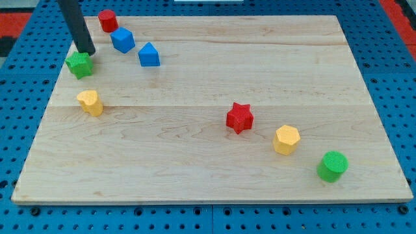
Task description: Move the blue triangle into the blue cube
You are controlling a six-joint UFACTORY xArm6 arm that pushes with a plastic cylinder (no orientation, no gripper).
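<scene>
Two blue blocks sit near the board's top left, blue triangle just right of blue cube, while my tip, which has no jaws, touches a green star.

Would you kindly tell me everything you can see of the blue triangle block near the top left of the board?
The blue triangle is a small, solid-looking block with a pointed top and straight lower sides, matte blue like painted wood or plastic. It stands flat on the wooden board in the view's upper left, just right of and slightly below the blue cube, with a narrow gap between them. Nothing touches it; my tip is farther left, at the green block.
</scene>
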